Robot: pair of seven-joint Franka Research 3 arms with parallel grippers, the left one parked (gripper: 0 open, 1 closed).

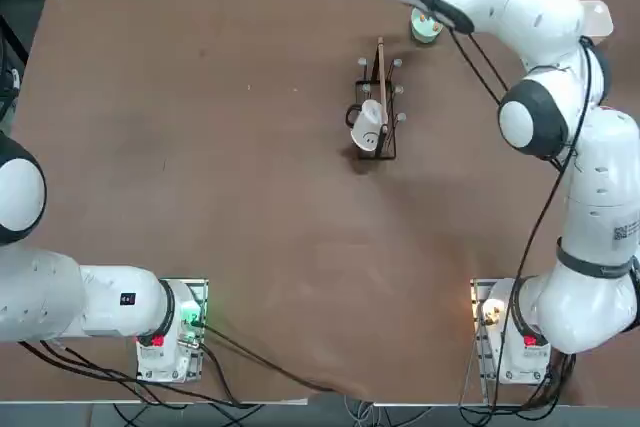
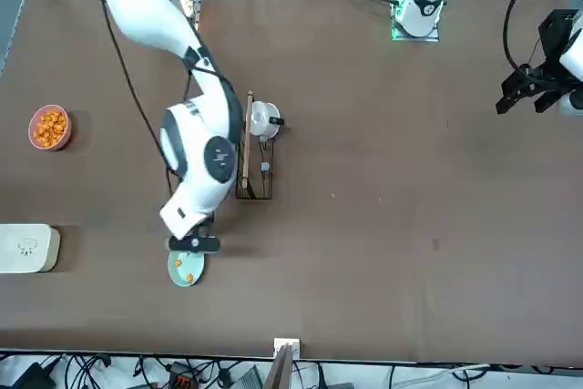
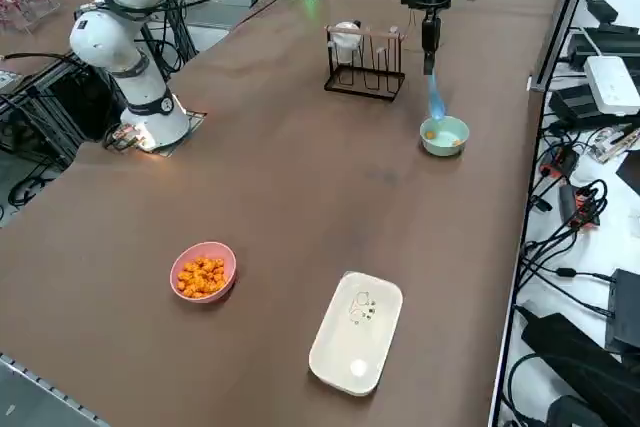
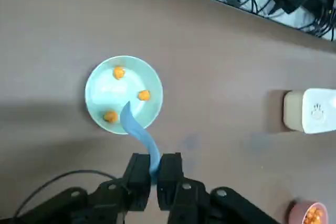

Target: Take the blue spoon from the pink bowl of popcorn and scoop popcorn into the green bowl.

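In the right side view, lower left, I see the pink bowl (image 3: 204, 271) full of popcorn (image 3: 202, 276). At upper right my right gripper (image 3: 430, 39) is clenched on the blue spoon (image 3: 437, 97), dangling over the green bowl (image 3: 444, 135). I worry the loosely hanging spoon could clip the rim and tip it.

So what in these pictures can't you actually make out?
- Green bowl, top view: the right arm covers a small part of it, and the blue spoon is hidden there.
- Right gripper, front view: the wrist hides its fingers and the spoon.
- Pink bowl, wrist view: cut off by the picture's edge.
- Mug on the rack, side view: too small to tell its markings.
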